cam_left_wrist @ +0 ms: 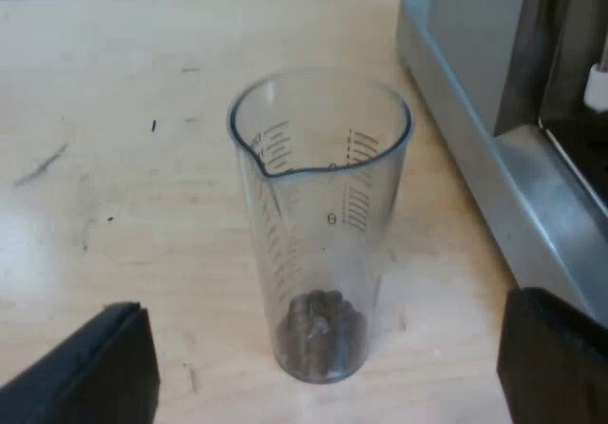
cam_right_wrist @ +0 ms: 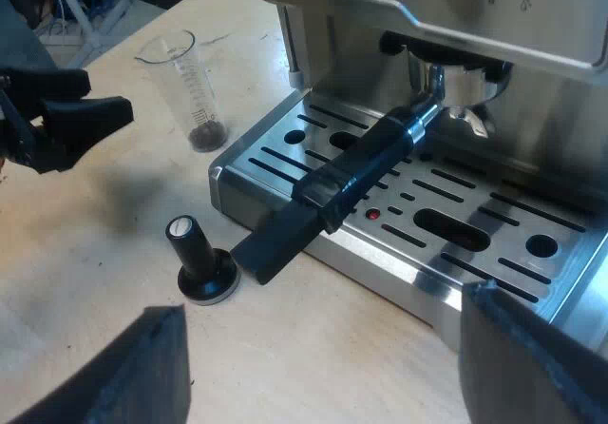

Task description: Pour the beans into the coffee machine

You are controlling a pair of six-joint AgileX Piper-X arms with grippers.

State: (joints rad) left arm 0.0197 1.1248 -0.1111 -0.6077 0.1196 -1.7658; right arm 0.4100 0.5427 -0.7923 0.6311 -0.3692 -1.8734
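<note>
On the pale wooden table (cam_left_wrist: 114, 215) the glass (cam_left_wrist: 321, 158), with beans (cam_left_wrist: 323, 327) inside, stands near the machine (cam_left_wrist: 475, 63). The left gripper (cam_left_wrist: 328, 367) is open near it, the right gripper (cam_right_wrist: 332, 367) open too; a crooked squeeze could tip it.

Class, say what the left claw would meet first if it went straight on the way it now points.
The left claw is open and points at the glass, which stands upright with beans at its bottom. It would probably meet that first, though depth is unclear.
</note>
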